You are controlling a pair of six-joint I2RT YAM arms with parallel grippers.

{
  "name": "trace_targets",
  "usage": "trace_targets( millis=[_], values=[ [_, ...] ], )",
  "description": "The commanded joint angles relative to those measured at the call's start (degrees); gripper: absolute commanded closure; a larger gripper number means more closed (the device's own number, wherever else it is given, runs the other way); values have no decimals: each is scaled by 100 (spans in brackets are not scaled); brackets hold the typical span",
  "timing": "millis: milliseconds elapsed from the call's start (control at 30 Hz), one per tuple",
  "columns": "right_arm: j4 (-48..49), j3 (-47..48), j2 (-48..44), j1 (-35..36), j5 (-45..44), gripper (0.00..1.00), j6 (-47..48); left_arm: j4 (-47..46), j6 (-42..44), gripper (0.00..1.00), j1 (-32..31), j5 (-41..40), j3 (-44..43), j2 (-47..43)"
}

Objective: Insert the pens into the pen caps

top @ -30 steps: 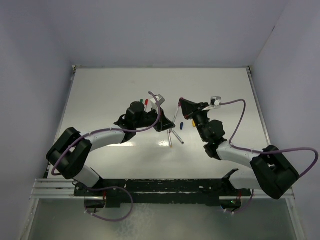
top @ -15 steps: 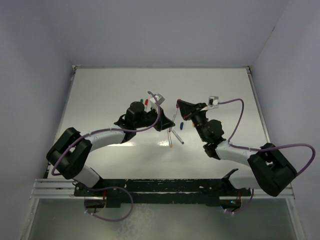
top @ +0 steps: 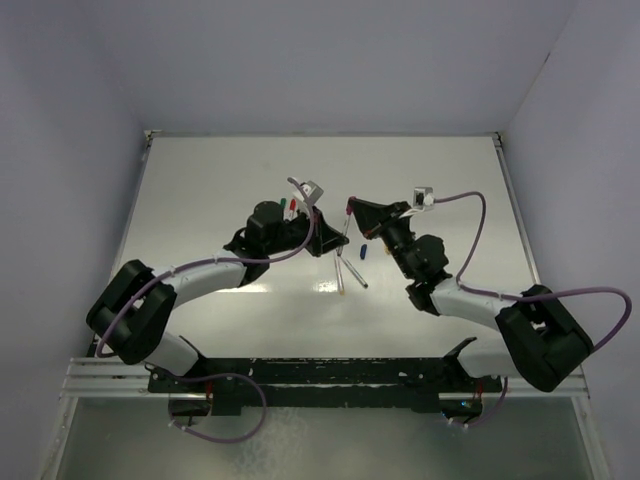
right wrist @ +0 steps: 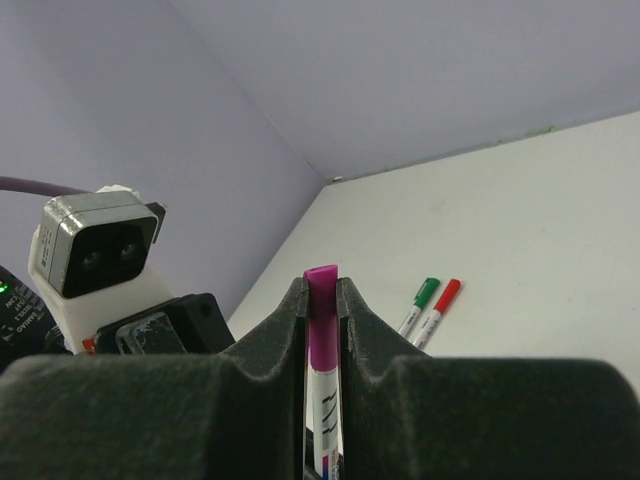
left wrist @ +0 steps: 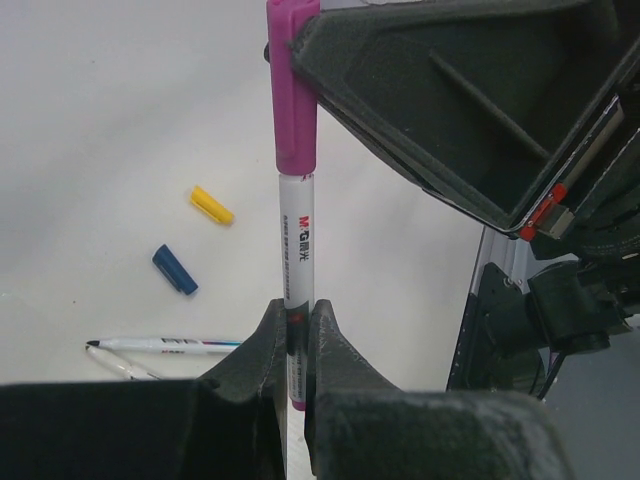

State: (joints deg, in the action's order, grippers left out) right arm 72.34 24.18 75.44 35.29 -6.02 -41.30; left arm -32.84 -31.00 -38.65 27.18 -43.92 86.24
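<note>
Shifting: both arms are sliding together a little to the left and toward the far edge of the table (top: 200, 190) over the last second, with neither grip changing.
Left gripper (left wrist: 297, 325): clamping the lower barrel of the pen (left wrist: 298, 240), jaws tight on it.
Right gripper (right wrist: 322, 298): pinching the purple cap (left wrist: 292, 100) from the other end, fingers closed around it.
Pen location: hanging in the air between the two grippers, above the table and not touching it.
Cap fit: purple cap is covering the pen's tip end, no tip showing. It looks pushed on, but whether it is fully seated can't be told.
Meaning: pen and cap are travelling as one piece, so this pen is probably finishing up. Letting go and setting down is likely coming next.
Already done: green-capped pen (right wrist: 424, 293) and red-capped pen (right wrist: 446, 295) are lying side by side on the table.
Remaining: yellow cap (left wrist: 212, 205) and blue cap (left wrist: 175, 270) are lying loose, near two bare pens (left wrist: 165, 345) resting in a V.
Risk: pulling the grippers apart while both are gripping could be dragging the cap back off.
</note>
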Motion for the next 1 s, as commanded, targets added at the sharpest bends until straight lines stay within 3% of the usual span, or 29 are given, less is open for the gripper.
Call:
trace_targets(
  millis=[0,167,567,967],
  values=[
    [-667,323,139,61,729,100,-27,-889,-107,100,146,-265,-243,-459],
    [-1764,637,185,115,595,100,93,-697,143,100,169,-663,-423,-633],
    [-3218,1298,617,788,64,100,467,-518,338,100,511,-1167,-932,-663],
    [-3525,1682,888,853,-66,100,480,-66,615,100,672,-1582,-1000,-714]
  ],
)
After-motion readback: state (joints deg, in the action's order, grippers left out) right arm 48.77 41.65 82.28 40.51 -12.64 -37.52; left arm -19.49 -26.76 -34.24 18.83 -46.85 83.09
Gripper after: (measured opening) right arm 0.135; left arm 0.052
